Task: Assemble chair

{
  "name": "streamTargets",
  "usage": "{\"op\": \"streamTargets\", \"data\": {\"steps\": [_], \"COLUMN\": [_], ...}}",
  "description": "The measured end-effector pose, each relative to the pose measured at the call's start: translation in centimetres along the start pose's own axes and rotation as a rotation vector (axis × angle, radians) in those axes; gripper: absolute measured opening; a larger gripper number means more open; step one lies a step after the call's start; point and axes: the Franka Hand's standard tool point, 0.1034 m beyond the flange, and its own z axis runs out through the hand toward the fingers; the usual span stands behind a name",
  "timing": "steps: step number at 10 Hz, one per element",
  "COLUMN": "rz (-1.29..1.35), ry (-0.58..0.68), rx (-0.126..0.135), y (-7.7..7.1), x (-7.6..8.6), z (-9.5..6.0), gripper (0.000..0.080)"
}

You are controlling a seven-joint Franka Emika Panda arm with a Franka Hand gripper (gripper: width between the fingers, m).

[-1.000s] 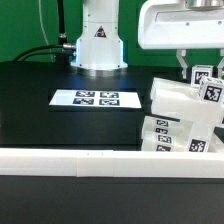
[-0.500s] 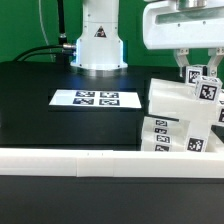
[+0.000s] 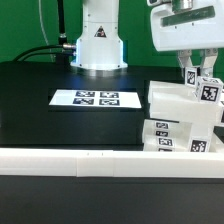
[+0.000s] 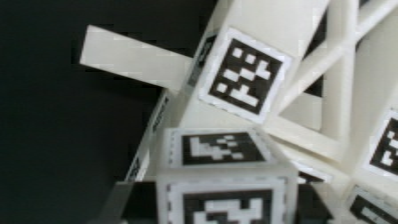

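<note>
The chair is a cluster of chunky white tagged pieces [image 3: 176, 118] at the exterior view's right, by the white rail. My gripper [image 3: 198, 74] comes down from above onto its top. It is shut on a small white tagged block [image 3: 206, 90] that rests against the cluster's upper slab [image 3: 172, 97]. In the wrist view the same block [image 4: 221, 178] sits between my fingers [image 4: 132, 204]. Beyond it are a tagged bar [image 4: 238, 72] and slanted white struts [image 4: 317, 80].
The marker board [image 3: 98, 98] lies flat on the black table, left of the chair pieces. A long plain white rail [image 3: 80, 160] runs along the table's near edge. The robot's white base [image 3: 98, 42] stands at the back.
The arm has turned the gripper almost on the spot. The held block and the slab under it have moved a little left and sit more level. The grip is unchanged.
</note>
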Motion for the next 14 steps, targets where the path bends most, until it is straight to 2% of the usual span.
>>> {"op": "streamTargets", "data": {"steps": [1, 2, 3, 4, 5, 6, 9, 11, 13, 14], "rz": [-0.025, -0.049, -0.049, -0.098, -0.209, -0.263, -0.555, -0.830, -1.098, -1.182], "ry": [0.000, 0.000, -0.001, -0.013, -0.017, -0.015, -0.015, -0.029, -0.037, -0.043], "rx": [0.000, -0.001, -0.001, -0.018, -0.019, -0.016, -0.017, -0.095, -0.150, -0.163], "y": [0.00, 0.01, 0.01, -0.25, -0.75, -0.74, -0.69, -0.18, 0.01, 0.03], "x": [-0.01, -0.02, -0.04, -0.36, -0.36, -0.31, -0.17, 0.09, 0.25, 0.31], "z": [0.01, 0.03, 0.03, -0.10, -0.36, -0.32, -0.30, -0.40, -0.37, -0.41], "gripper": [0.0284, 0.0377, 0.0516, 0.0607, 0.0607, 0.0642, 0.0649, 0.0649, 0.0649, 0.0649]}}
